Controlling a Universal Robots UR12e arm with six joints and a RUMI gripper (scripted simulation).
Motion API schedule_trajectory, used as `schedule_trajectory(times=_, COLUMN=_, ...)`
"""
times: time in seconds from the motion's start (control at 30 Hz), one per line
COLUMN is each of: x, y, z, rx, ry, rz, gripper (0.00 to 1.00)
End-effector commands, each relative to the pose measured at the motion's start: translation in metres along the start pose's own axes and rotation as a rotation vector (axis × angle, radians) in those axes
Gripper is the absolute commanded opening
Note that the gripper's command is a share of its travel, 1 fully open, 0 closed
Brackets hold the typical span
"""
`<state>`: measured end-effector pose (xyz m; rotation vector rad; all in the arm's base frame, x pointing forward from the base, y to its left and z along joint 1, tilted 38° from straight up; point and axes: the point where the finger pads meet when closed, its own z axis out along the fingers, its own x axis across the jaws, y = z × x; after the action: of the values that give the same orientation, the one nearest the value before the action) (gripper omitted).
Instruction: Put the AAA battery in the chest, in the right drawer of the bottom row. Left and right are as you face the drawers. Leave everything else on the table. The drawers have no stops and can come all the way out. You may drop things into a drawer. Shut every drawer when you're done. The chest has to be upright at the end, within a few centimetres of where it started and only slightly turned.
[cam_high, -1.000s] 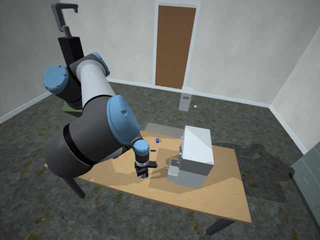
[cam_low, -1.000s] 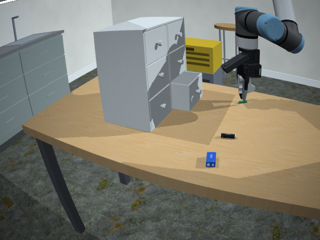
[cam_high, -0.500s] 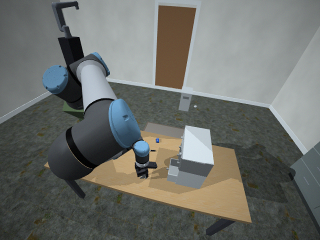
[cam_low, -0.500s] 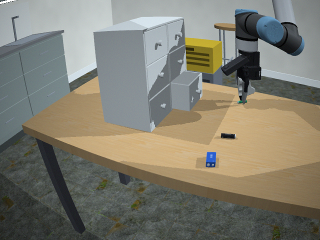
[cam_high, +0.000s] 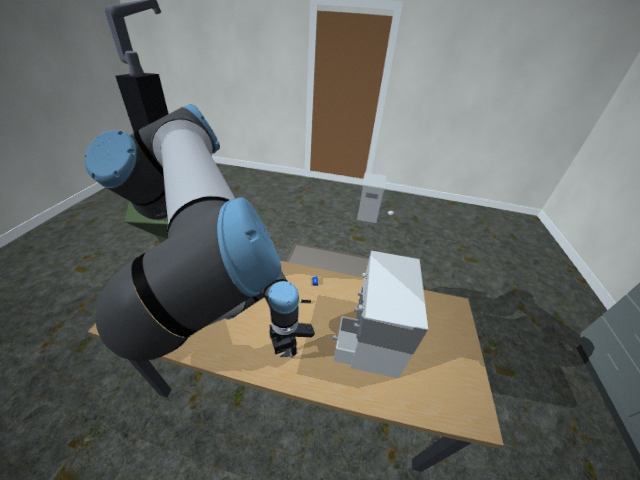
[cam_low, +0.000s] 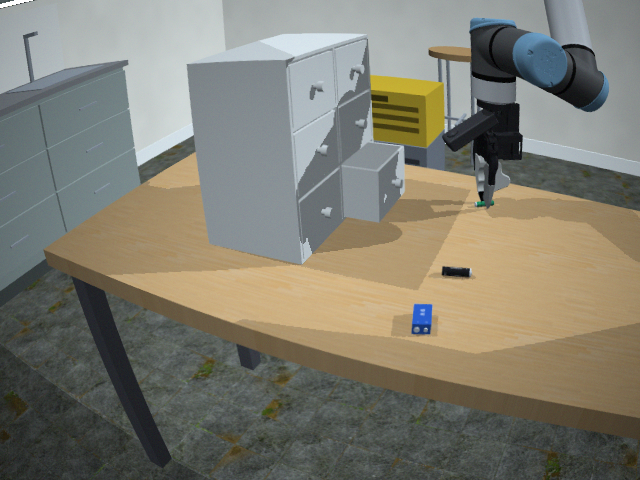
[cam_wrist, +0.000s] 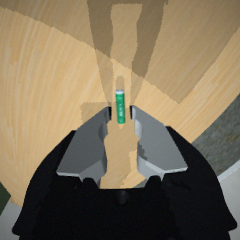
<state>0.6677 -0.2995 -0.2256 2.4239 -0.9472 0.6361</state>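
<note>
The AAA battery (cam_wrist: 120, 106) is a small green cylinder lying on the table; it also shows in the exterior view (cam_low: 483, 204). My gripper (cam_wrist: 120, 107) points straight down with its fingertips at the table on either side of the battery's near end. The fingers stand narrowly open, with a gap on each side of the battery. The gripper also shows in the exterior and top views (cam_low: 485, 198) (cam_high: 284, 351). The white chest (cam_low: 279, 144) stands upright to its left. Its bottom-row right drawer (cam_low: 373, 180) is pulled well out; the other drawers are shut.
A black cylinder (cam_low: 456, 271) and a blue rectangular battery (cam_low: 421, 318) lie on the table nearer the front edge in the exterior view. A grey cabinet (cam_low: 46, 155) stands beyond the table's left end, and a yellow box (cam_low: 408, 111) stands behind the chest.
</note>
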Motion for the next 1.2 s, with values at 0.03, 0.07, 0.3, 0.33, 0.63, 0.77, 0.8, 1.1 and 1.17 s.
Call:
schedule_trajectory(times=0.03, x=0.0011, y=0.0006, z=0.0006, rx=0.0, ry=0.001, rz=0.001, gripper=0.14)
schedule_trajectory(times=0.07, x=0.0011, y=0.0006, z=0.0006, rx=0.0, ry=0.001, rz=0.001, gripper=0.14)
schedule_trajectory(times=0.3, x=0.0011, y=0.0006, z=0.0006, rx=0.0, ry=0.001, rz=0.001, gripper=0.14)
schedule_trajectory(times=0.33, x=0.0011, y=0.0006, z=0.0006, rx=0.0, ry=0.001, rz=0.001, gripper=0.14)
schedule_trajectory(times=0.63, x=0.0011, y=0.0006, z=0.0006, rx=0.0, ry=0.001, rz=0.001, gripper=0.02)
schedule_trajectory(times=0.77, x=0.0011, y=0.0006, z=0.0006, rx=0.0, ry=0.001, rz=0.001, gripper=0.02)
schedule_trajectory(times=0.8, x=0.0011, y=0.0006, z=0.0006, rx=0.0, ry=0.001, rz=0.001, gripper=0.02)
schedule_trajectory(times=1.1, x=0.0011, y=0.0006, z=0.0006, rx=0.0, ry=0.001, rz=0.001, gripper=0.02)
schedule_trajectory(times=1.17, x=0.0011, y=0.0006, z=0.0006, rx=0.0, ry=0.001, rz=0.001, gripper=0.02)
